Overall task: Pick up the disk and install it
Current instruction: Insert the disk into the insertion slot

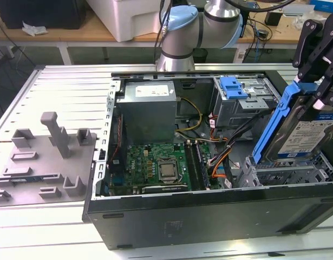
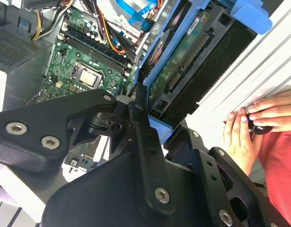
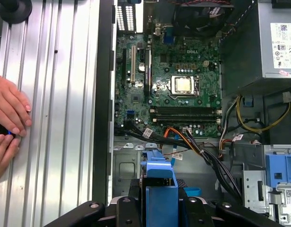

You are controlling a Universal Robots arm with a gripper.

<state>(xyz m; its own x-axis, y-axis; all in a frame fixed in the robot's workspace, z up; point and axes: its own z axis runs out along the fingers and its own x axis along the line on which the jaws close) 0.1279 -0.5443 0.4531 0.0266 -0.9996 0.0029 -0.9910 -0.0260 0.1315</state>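
So the gripper (image 1: 319, 89) is clamped on the disk (image 1: 309, 138), which stands tilted over the drive cage (image 1: 288, 174) at the exterior view's right of the case (image 1: 209, 216). I'd square it with the cage, steer clear of the cables (image 1: 237, 130), and go slow.

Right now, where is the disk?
The disk is at the exterior view's right, held steeply tilted by the gripper over the drive cage at that end of the open computer case.
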